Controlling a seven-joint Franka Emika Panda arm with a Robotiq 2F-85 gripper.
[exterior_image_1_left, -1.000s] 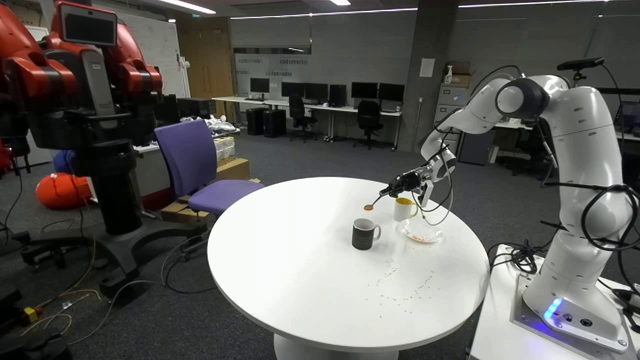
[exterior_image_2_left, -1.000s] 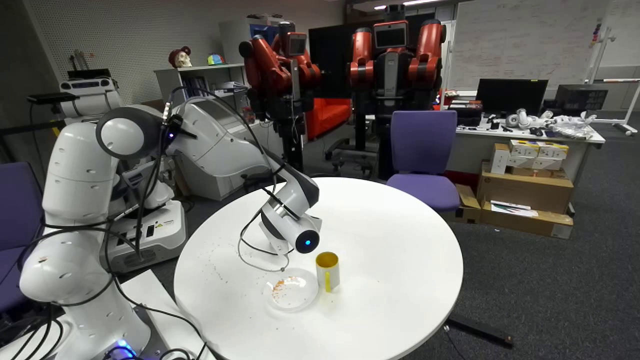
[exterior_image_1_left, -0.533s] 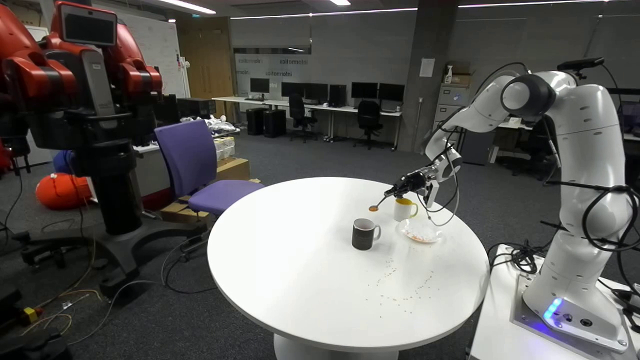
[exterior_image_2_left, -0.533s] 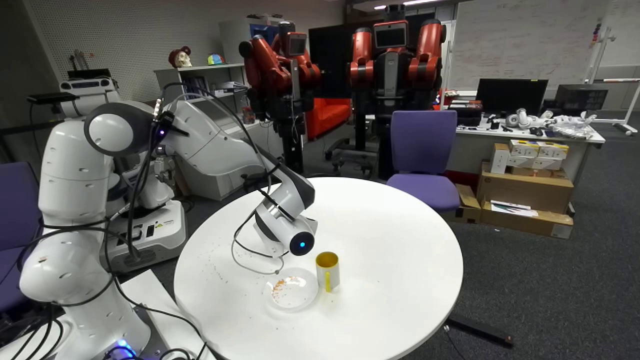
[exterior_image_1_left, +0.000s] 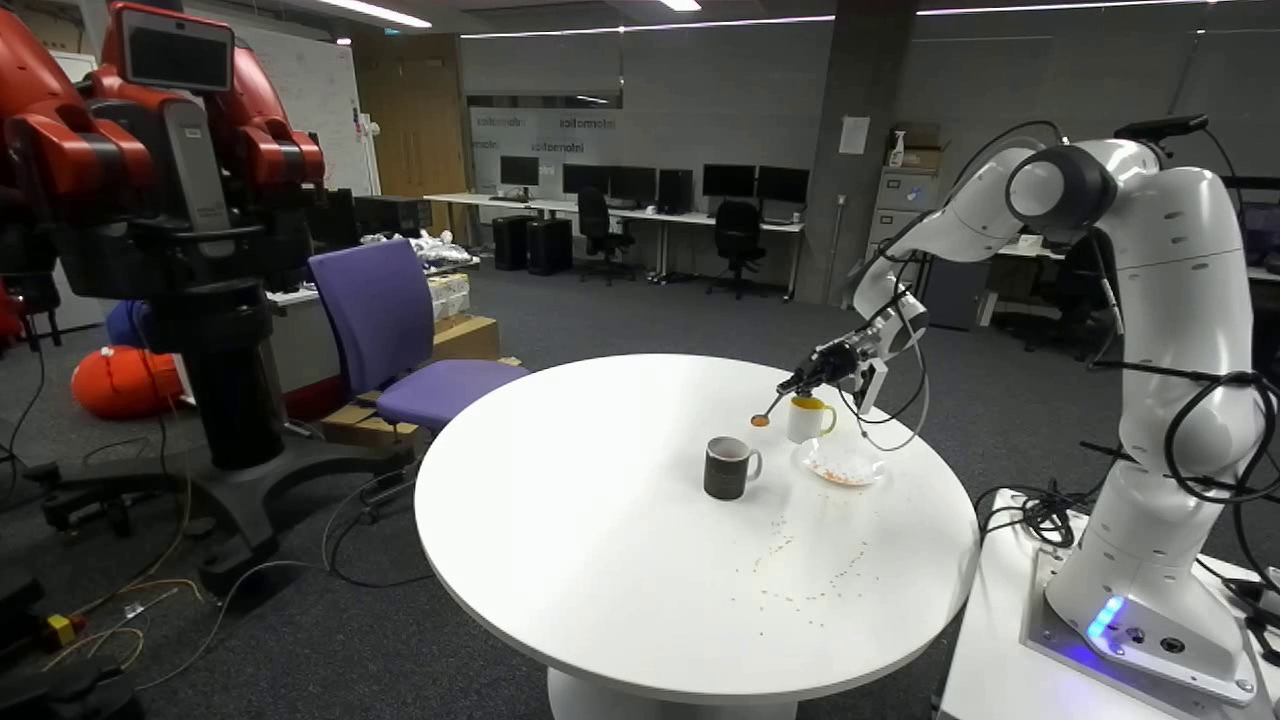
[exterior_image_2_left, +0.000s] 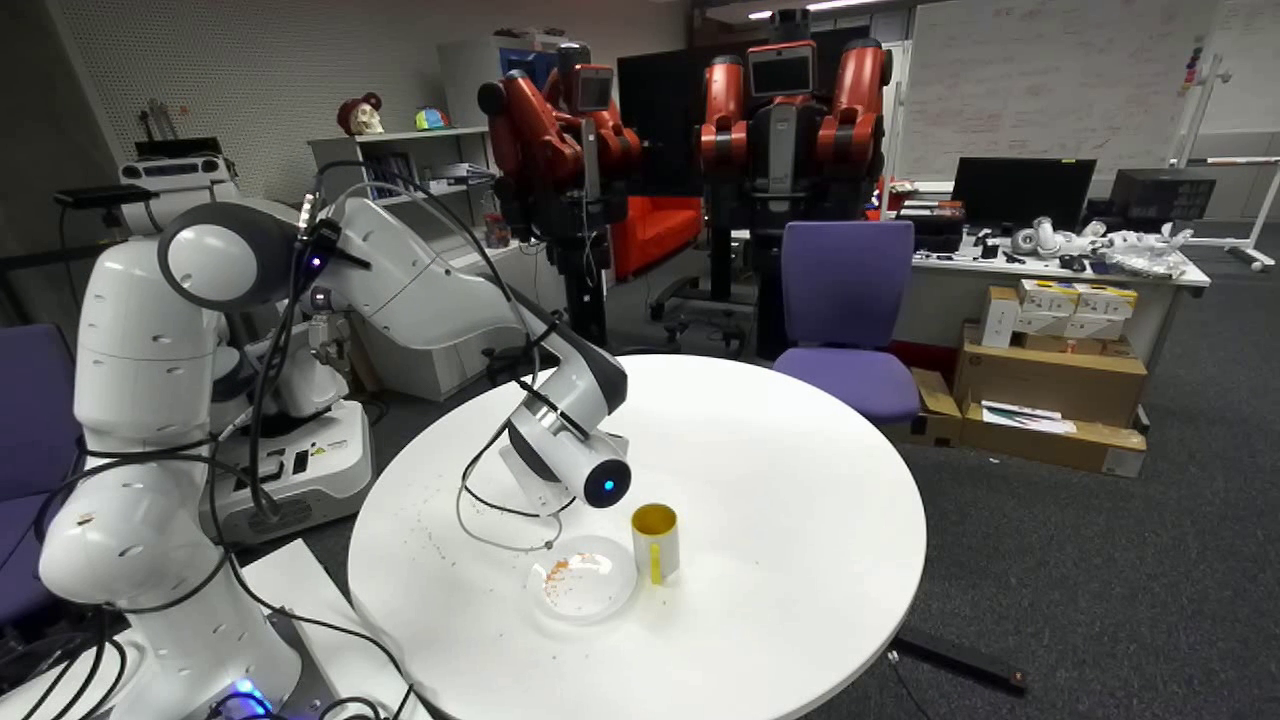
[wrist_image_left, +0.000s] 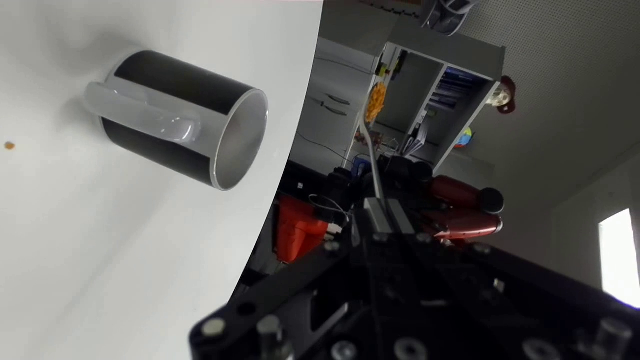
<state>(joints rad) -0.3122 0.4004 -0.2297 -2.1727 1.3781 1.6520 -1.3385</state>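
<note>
My gripper (exterior_image_1_left: 786, 388) is shut on the handle of a metal spoon, and its fingertips (wrist_image_left: 387, 215) pinch it in the wrist view. The spoon (wrist_image_left: 372, 160) points away from the gripper, with small orange pieces (wrist_image_left: 375, 102) heaped in its bowl. The spoon's bowl (exterior_image_1_left: 760, 420) is above the white table, beside a white mug with a yellow inside (exterior_image_1_left: 803, 424), which also stands upright in an exterior view (exterior_image_2_left: 655, 562). A dark mug with white handle (exterior_image_1_left: 725, 470) stands nearby; it also shows in the wrist view (wrist_image_left: 175, 80). The arm hides the gripper and dark mug in an exterior view.
A clear plate (exterior_image_2_left: 612, 603) with a few orange bits lies beside the yellow-lined mug. Orange crumbs (exterior_image_1_left: 800, 597) are scattered on the round white table (exterior_image_1_left: 580, 520). A purple chair (exterior_image_1_left: 375, 310) stands at the table's edge. Cables hang from the arm (exterior_image_2_left: 440, 290).
The gripper and spoon have moved a little right and slightly down in an exterior view, closer to the yellow-lined mug. The arm has drawn back toward its base. The mugs and plate have not moved.
</note>
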